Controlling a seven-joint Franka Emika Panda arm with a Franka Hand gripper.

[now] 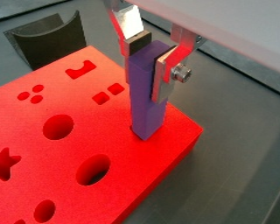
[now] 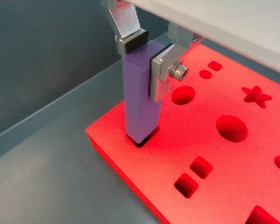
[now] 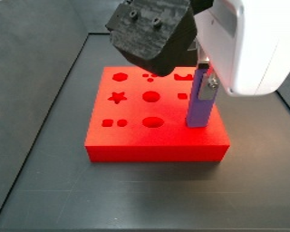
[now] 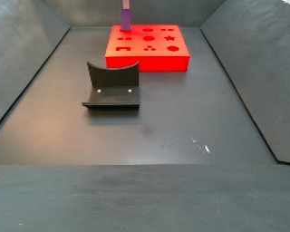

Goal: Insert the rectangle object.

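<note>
The rectangle object (image 1: 149, 105), a slim purple-blue bar, stands upright at the corner of the red block (image 1: 119, 131), with its lower end in a hole there. It shows the same way in the other views (image 2: 139, 96) (image 3: 199, 104) and small at the far end of a side view (image 4: 127, 14). My gripper (image 1: 152, 54) reaches down from above, its fingers closed on the two sides of the bar's top end (image 2: 147, 54). In a side view the gripper (image 3: 203, 82) is mostly hidden behind the wrist housing.
The red block (image 3: 172, 131) (image 4: 159, 62) has several shaped holes: star, circles, squares. A dark grey curved holder (image 4: 111, 86) (image 1: 49, 39) stands on the floor beside the block. Dark sloped walls (image 4: 26, 82) bound the floor.
</note>
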